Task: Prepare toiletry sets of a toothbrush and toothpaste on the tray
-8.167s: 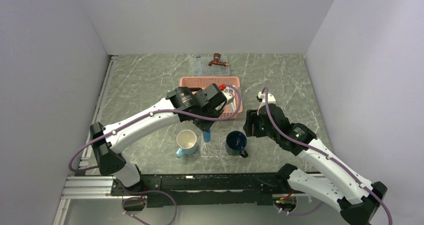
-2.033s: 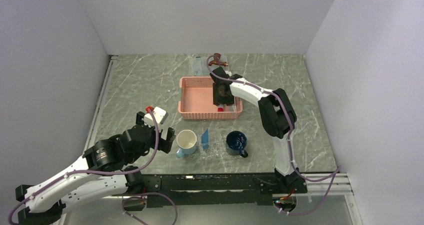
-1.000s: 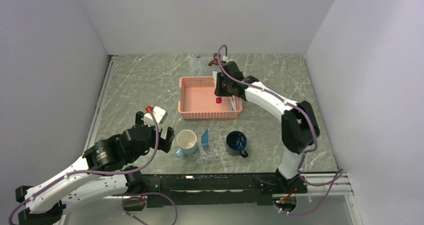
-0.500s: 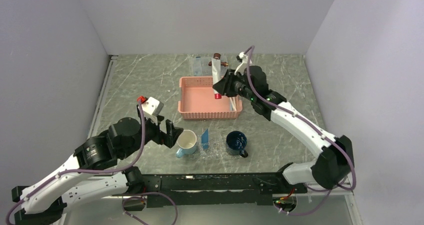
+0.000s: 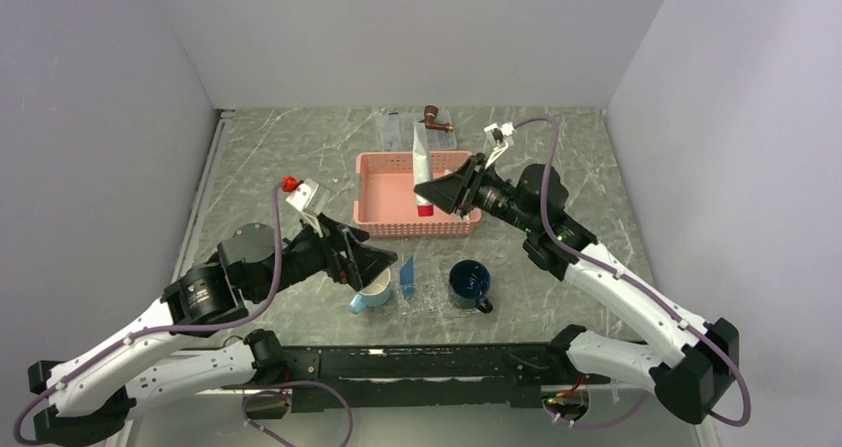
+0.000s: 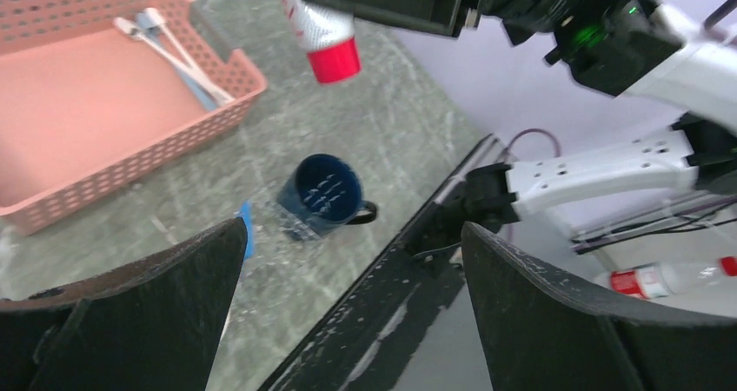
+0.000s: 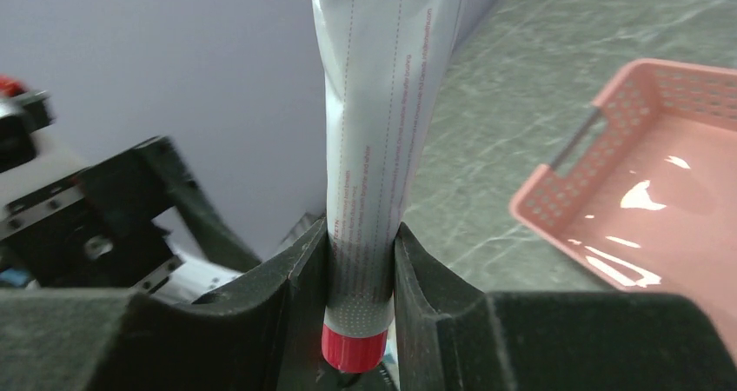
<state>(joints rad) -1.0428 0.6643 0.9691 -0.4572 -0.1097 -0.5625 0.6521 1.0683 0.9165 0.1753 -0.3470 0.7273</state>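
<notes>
My right gripper (image 5: 425, 191) is shut on a white tube with a red cap (image 5: 420, 159), held upright, cap down, above the pink basket's near right part. In the right wrist view the tube (image 7: 382, 104) is pinched between both fingers (image 7: 295, 278). Pale toothbrushes (image 6: 169, 48) lie in the basket's right side. A light-blue toothpaste tube (image 5: 407, 273) leans in the small clear tray (image 5: 432, 295) between the two cups. My left gripper (image 5: 372, 265) hangs open and empty over the pale cup (image 5: 369, 290); its wide-spread fingers (image 6: 130, 304) frame the left wrist view.
The pink lattice basket (image 5: 387, 184) stands mid-table. A dark blue mug (image 5: 468, 283) sits right of the small tray. At the back are a larger clear tray (image 5: 397, 127) and a brown tap-shaped object (image 5: 433, 119). Walls close in on both sides.
My right gripper has lifted the red-capped tube out of the basket. My left arm has risen and turned, over the pale cup.
</notes>
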